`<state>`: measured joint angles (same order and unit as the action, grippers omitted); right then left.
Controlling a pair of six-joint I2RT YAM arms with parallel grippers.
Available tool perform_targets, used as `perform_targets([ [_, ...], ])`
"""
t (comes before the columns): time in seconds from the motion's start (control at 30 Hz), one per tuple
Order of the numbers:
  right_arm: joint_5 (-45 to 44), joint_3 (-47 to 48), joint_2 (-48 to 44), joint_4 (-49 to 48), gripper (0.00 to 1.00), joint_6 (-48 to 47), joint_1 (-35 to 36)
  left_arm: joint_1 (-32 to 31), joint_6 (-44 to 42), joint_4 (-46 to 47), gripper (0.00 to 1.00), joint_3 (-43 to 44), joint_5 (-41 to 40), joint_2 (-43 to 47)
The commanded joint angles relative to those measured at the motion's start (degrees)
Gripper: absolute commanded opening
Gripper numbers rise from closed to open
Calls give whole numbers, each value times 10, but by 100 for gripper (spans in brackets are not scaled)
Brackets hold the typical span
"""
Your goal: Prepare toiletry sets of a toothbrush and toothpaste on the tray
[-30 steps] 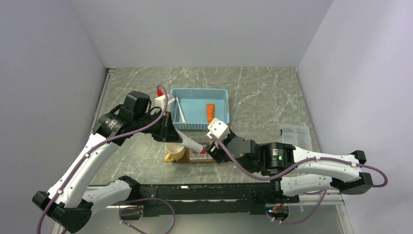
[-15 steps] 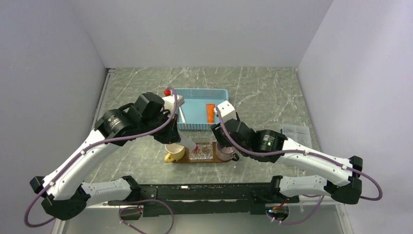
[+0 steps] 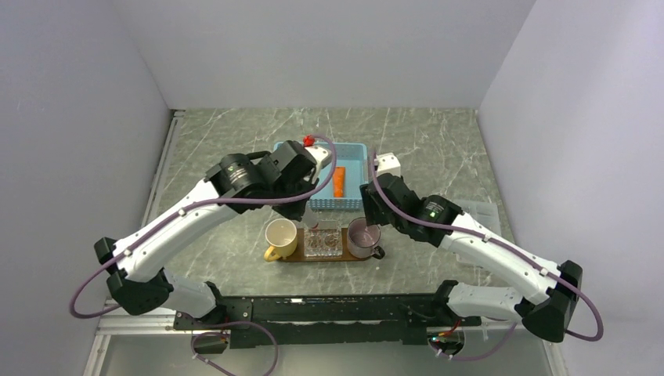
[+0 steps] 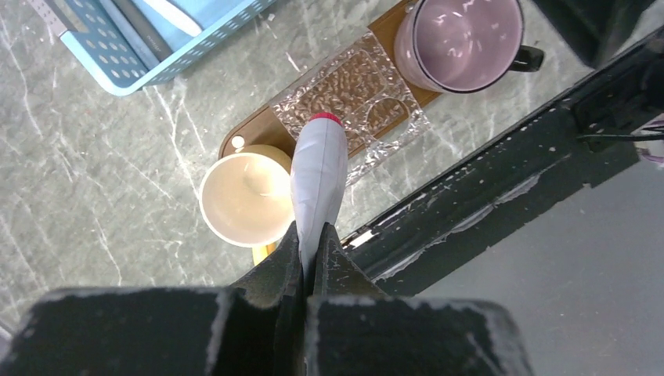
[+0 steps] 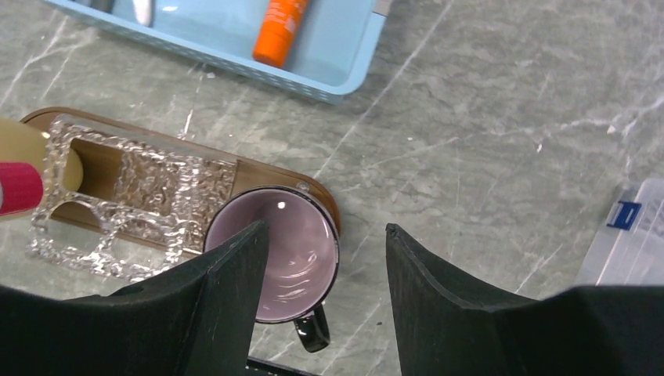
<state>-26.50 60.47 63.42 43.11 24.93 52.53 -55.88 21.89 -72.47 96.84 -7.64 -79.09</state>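
Your left gripper (image 4: pixel 313 244) is clamped tight on the flat tail of a white tube (image 4: pixel 319 168) with a red cap. The tube hangs cap-down over the tray (image 4: pixel 258 127), between the yellow cup (image 4: pixel 247 196) at its left end and the clear glass dish (image 4: pixel 352 90) in the middle. This looks like the placing step for one toothpaste. Next you need to choose the spot, come down until the cap rests there, and only then let go, or the tube may topple onto the worktop (image 5: pixel 485 117). Your right gripper (image 5: pixel 322 231) stands about half open and empty above the purple mug (image 5: pixel 274 262) at the tray's right end. The orange toothpaste (image 5: pixel 280 31) lies in the blue basket (image 5: pixel 235 69) just beyond the tray, and a white toothbrush (image 4: pixel 178 11) shows there too.
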Motion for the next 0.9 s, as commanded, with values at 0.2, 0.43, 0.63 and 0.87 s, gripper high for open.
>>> perform_targets([
  [0.2,43,-56,-53,-15,59,58,-55,-6,-22,14,0,23,-36,-47],
  [0.43,61,-82,-57,-25,59,64,-63,-8,-29,18,0,23,-24,-68],
  [0.63,68,-90,-57,-36,59,61,-67,-9,-29,26,0,18,-22,-71],
  [0.87,74,-97,-53,-41,58,62,-68,-10,-32,31,0,18,-13,-85],
])
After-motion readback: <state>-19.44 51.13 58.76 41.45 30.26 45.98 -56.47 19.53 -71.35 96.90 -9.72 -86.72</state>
